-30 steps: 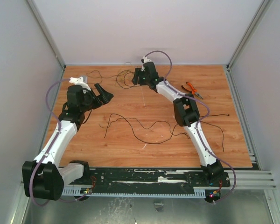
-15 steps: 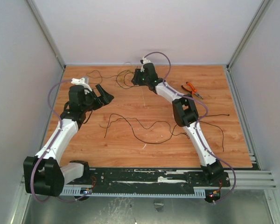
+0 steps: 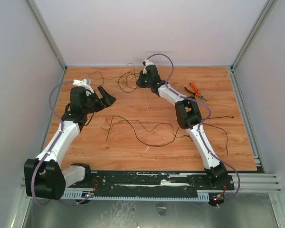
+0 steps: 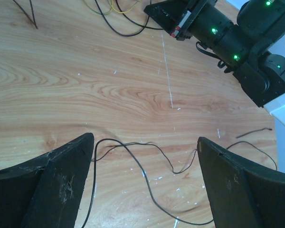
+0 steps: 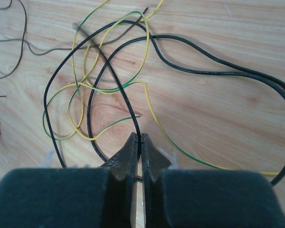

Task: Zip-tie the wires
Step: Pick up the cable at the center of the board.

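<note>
- Top view: the wires [image 3: 127, 80] lie as one tangle at the far edge of the table [image 3: 109, 152], plus two long loose strands across mid-table and one more beside the right arm
- One pair of pliers [image 3: 194, 90] sits far right, well apart from the tangle
- One pale thin strip [image 3: 146, 100], perhaps the zip tie, lies just near of the right gripper [image 3: 141, 79], which is down at the tangle
- The left gripper [image 3: 107, 96] hovers to the tangle's left
- Left wrist view: this gripper is spread wide and empty, above the mid-table strands
- Right wrist view: the fingertips [image 5: 131, 142] are pressed together at the tangle's near edge
- A black strand runs right up to them, but I cannot tell if it is pinched
- Here I count two thicker black strands, at least two yellow-green ones and a few thin brown ones at left
- Step, as I judge it: gathering the strands, with nothing tied yet
- Next comes a gentle lift to test the catch, then bunching the strands for the tie
</note>
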Available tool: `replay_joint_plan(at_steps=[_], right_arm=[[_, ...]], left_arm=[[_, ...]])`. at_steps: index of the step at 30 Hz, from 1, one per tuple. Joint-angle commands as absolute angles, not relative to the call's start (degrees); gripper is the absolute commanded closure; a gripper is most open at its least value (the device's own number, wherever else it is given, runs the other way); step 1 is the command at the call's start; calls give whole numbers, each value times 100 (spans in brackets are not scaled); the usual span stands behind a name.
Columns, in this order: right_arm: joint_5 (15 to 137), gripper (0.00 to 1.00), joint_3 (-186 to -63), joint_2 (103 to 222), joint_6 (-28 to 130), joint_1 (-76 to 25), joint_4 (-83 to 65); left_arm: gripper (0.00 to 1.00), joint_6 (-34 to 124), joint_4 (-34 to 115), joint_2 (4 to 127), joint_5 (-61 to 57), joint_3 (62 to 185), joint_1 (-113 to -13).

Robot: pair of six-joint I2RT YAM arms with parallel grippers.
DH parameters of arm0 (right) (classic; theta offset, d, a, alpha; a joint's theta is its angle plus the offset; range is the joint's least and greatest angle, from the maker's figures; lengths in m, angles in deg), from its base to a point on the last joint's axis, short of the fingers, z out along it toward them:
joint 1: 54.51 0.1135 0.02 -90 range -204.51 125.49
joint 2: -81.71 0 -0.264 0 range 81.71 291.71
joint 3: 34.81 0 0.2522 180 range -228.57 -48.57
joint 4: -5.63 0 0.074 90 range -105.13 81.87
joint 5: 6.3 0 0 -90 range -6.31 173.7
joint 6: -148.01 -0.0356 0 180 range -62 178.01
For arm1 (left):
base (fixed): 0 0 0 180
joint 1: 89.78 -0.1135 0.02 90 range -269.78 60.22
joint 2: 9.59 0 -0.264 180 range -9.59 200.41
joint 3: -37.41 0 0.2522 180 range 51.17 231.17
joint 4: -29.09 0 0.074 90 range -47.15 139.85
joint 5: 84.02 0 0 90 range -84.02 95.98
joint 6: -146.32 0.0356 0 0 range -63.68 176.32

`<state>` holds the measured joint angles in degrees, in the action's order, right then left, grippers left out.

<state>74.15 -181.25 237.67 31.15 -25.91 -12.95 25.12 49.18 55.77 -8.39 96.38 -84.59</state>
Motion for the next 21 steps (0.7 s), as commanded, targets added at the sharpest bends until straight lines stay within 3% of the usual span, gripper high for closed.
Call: replay_joint_plan(at_steps=[1,11,16,21], right_arm=[[7197,100,-18326,23539,3293,-2528,-1280],[7154,100,-18269,21851,4007,-2469,-1767],[6962,100,-18339,21036,4117,-2466,-1891],[6679,100,-18331,20376,4060,-2456,-2064]], left_arm=[[5,2672,4786,5528,-1154,9728,-8520],[4,2810,4083,5001,-1912,9832,-8546],[4,2514,3144,5235,-2961,10118,-8538],[5,2621,2359,5521,-3028,10459,-8338]])
